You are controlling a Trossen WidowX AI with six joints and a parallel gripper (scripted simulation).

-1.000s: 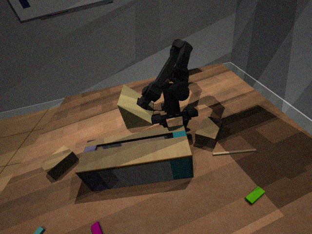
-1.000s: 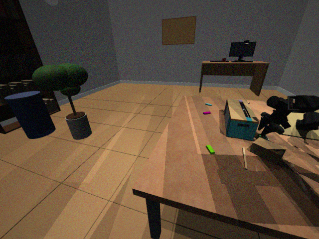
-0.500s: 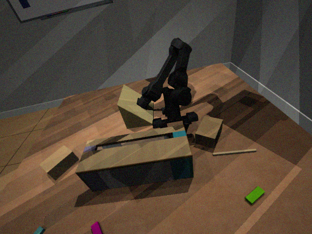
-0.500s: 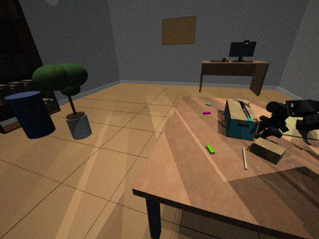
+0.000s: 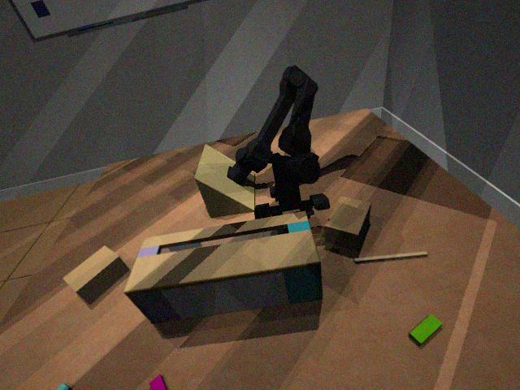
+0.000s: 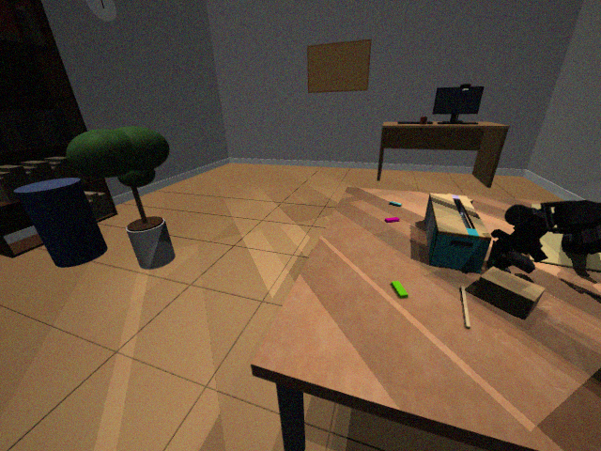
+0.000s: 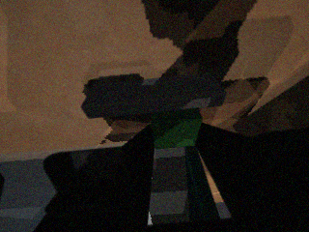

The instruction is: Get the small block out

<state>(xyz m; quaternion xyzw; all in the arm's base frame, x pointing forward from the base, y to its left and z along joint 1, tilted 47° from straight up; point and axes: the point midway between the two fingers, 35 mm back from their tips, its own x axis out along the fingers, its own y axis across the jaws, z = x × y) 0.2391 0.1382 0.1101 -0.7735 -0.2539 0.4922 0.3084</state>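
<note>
arm: we see it folded high at the elbow, forearm dropping steeply | wrist: pitched down, low over the table | gripper [image 5: 288,208]: fingers [image 5: 319,201] spread sideways, jaws partly closed | grip: we cannot tell from the wrist view whether anything is pinched
</note>
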